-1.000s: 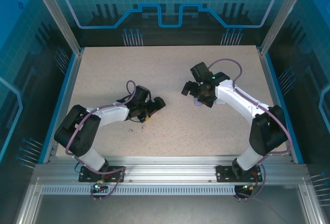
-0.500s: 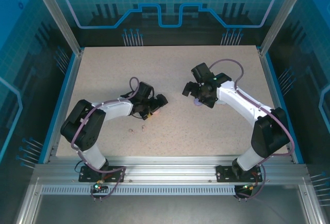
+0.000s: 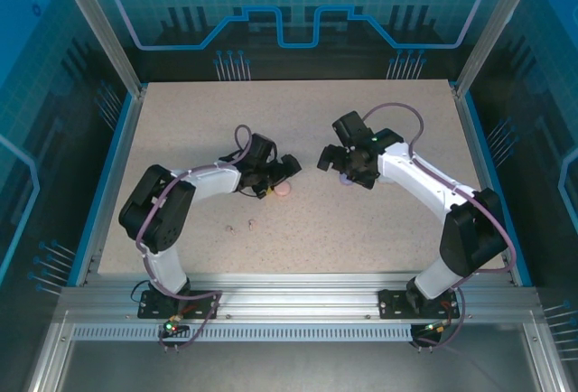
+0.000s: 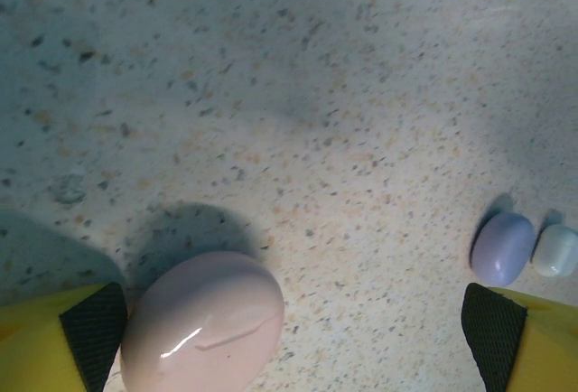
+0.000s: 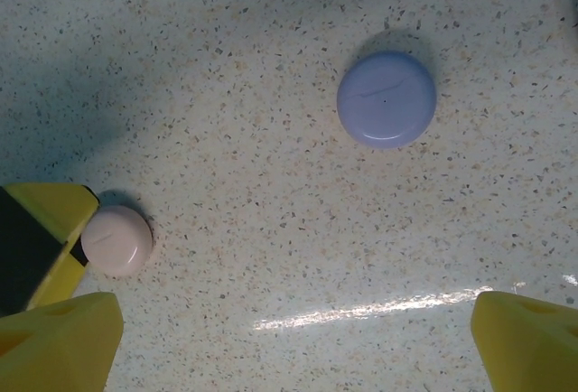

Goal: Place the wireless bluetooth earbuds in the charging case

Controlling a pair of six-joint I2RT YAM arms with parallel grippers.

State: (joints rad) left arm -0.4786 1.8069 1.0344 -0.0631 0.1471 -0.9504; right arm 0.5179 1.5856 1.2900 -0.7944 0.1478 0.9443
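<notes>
Top external view: the speckled tabletop [image 3: 298,112] carries everything, and both arms reach in toward its middle, the left arm [image 3: 194,184] from the left and the right arm [image 3: 424,184] from the right. The left fingers [image 3: 287,167] and right fingers [image 3: 327,154] face each other near the centre with a bare strip of tabletop between them. A pink case [image 3: 282,190] lies closed just on the near side of the left fingers, and a purple case [image 3: 344,178] peeks out from under the right wrist. From the left wrist, the yellow left fingers [image 4: 86,333] stand wide apart with nothing clamped. The pink case [image 4: 203,324] sits on the tabletop between them, just beside the black pad at the lower left. The purple case [image 4: 502,247] and a smaller white case [image 4: 555,250] lie side by side above the other pad. From the right wrist, the right fingers [image 5: 59,342] are likewise spread wide and empty. The purple case [image 5: 386,98] lies flat, lid shut, ahead of them, and the pink case [image 5: 117,240] rests against a black-padded yellow finger at the left edge. Two tiny earbuds [image 3: 241,226] lie loose on the tabletop nearer the front edge, close to the left arm and well apart from all the cases; their colour is too small to tell.
</notes>
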